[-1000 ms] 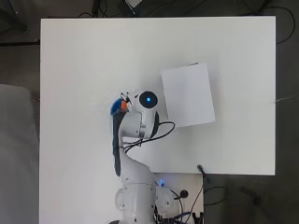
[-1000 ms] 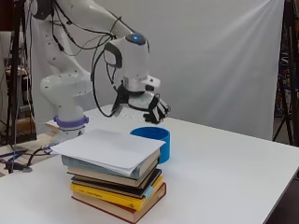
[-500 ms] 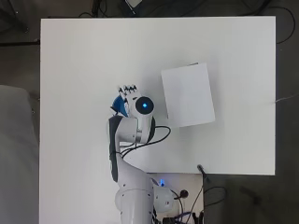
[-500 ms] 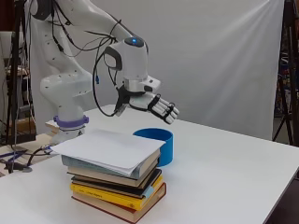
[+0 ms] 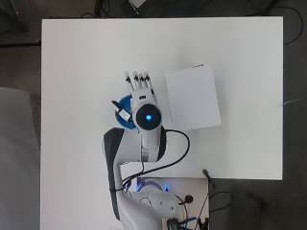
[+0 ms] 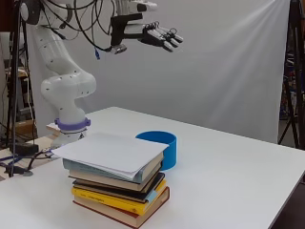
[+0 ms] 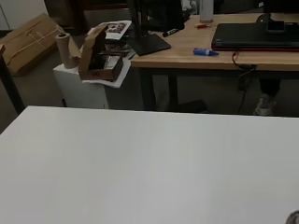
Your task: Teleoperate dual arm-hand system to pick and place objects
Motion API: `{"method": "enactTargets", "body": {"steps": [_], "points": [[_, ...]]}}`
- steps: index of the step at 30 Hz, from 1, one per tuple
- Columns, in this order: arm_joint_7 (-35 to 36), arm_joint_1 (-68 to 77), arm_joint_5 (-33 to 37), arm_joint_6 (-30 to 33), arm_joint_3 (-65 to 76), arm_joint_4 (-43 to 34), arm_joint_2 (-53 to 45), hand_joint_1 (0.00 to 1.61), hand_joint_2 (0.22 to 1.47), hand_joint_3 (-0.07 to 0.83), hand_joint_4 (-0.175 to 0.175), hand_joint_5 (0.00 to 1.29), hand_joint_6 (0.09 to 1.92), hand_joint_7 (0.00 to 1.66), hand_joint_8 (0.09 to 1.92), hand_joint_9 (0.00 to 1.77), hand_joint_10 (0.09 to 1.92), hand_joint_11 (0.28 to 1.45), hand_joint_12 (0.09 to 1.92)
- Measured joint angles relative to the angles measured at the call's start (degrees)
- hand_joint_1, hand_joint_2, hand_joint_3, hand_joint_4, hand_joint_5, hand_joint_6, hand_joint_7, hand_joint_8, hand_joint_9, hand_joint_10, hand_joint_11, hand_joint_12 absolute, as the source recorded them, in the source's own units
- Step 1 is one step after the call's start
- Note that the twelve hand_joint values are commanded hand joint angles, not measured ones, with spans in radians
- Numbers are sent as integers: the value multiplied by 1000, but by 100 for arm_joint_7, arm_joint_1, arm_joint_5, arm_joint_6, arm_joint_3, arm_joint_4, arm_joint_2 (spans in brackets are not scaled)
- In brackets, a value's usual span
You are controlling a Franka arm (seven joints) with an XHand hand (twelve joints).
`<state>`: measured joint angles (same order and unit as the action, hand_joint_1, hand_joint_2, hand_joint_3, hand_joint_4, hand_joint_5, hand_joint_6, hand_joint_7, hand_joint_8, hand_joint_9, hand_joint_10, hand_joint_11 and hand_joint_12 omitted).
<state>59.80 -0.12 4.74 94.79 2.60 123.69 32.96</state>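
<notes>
My hand hangs high above the table with its fingers stretched out flat and nothing in it; from overhead the hand points toward the table's far edge. A blue bowl stands on the table well below it, mostly hidden under the arm in the overhead view, where only the bowl's left rim shows. A stack of books topped with a white sheet lies just right of the bowl. The wrist view shows only bare table and the room beyond.
The white table stretches bare to the left and far side of the hand. Cables trail from the arm near its base at the near edge.
The hand has risen from just above the blue bowl to high over the table, and its curled fingers have straightened out flat.
</notes>
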Motion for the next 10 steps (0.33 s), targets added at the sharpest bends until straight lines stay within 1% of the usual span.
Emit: {"method": "enactTargets", "body": {"steps": [3,6,8,10], "points": [[-124,-27,-403,-51,53,-70,-6,229,996,5,35,285,87,472,87,617,87,493,87],[-146,-45,-454,-16,245,-123,-118,279,1022,11,52,309,87,370,87,470,87,450,87],[-97,-47,-407,45,353,-149,-260,281,1034,12,68,313,87,328,87,418,87,436,87],[-111,-53,-434,88,353,-132,-283,272,1042,12,74,310,87,309,87,399,87,433,87]]}}
